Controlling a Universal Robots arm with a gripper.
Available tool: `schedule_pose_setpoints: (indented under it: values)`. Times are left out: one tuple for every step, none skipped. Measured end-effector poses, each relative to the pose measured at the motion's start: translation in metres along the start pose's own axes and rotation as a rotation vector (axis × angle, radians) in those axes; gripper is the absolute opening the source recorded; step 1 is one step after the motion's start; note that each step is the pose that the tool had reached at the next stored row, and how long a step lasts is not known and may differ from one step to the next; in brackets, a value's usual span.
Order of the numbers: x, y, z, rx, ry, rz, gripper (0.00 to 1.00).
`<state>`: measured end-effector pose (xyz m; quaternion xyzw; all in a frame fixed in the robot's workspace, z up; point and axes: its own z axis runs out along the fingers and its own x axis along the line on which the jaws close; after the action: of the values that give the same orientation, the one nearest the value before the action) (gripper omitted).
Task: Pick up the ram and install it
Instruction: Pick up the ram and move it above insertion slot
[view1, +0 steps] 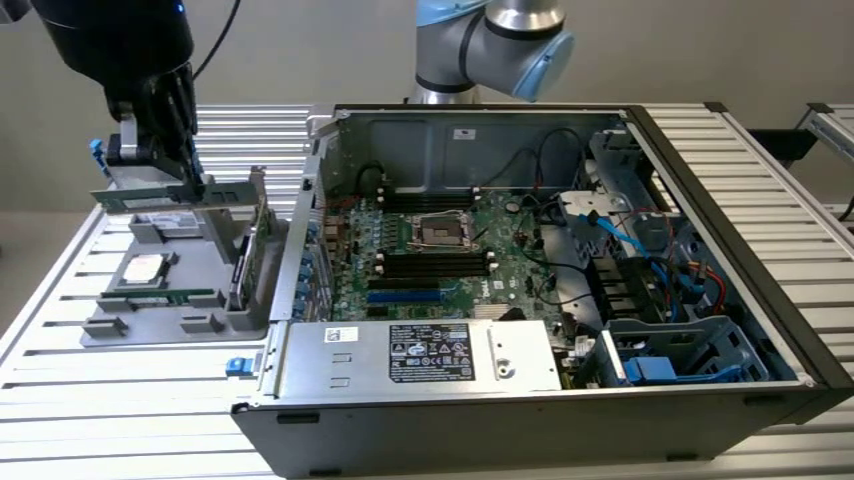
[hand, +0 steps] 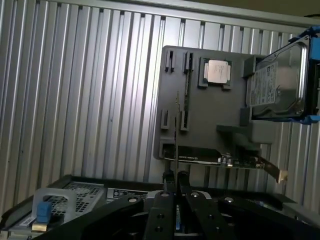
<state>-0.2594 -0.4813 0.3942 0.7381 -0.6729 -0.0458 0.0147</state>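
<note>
Ribbed metal counter (view1: 74, 410) lies open at nine o'clock; your tool (hand: 176, 176) is clamped on the thin dark-green ram stick (view1: 140, 197).

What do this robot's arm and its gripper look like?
The arm is a thick silver-grey tube with rounded joints capped in light blue. The gripper is black, built of slim linked bars with small bolts.

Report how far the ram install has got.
Done: the ram is up off the gray tray. In hand: the gripper is shut on it, above the tray. Left: the install; the ram is outside the computer case, away from the motherboard.
</note>
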Motion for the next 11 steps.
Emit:
schedule_pose_setpoints:
  values:
    - [0.0,-0.0044,-0.0007,0.0,-0.0003,-0.001,0.13]
    - [0.001,-0.0089,-0.0014,0.0,-0.0006,-0.002,0.13]
    - [0.001,-0.0133,-0.0022,-0.0001,-0.0009,-0.003,0.13]
    - [0.002,-0.018,-0.003,-0.0001,-0.0012,-0.004,0.13]
    - [0.002,-0.0224,-0.0039,-0.0001,-0.0015,-0.005,0.13]
    - [0.002,-0.0267,-0.0046,-0.0002,-0.0018,-0.006,0.13]
    - [0.003,-0.0316,-0.0055,-0.0002,-0.0022,-0.007,0.13]
    - [0.003,-0.036,-0.0064,-0.0002,-0.0027,-0.008,0.13]
    - [0.003,-0.0404,-0.0073,-0.0002,-0.0031,-0.008,0.13]
    - [0.004,-0.0447,-0.0082,-0.0002,-0.0035,-0.009,0.13]
    - [0.004,-0.0495,-0.0091,-0.0002,-0.0039,-0.01,0.13]
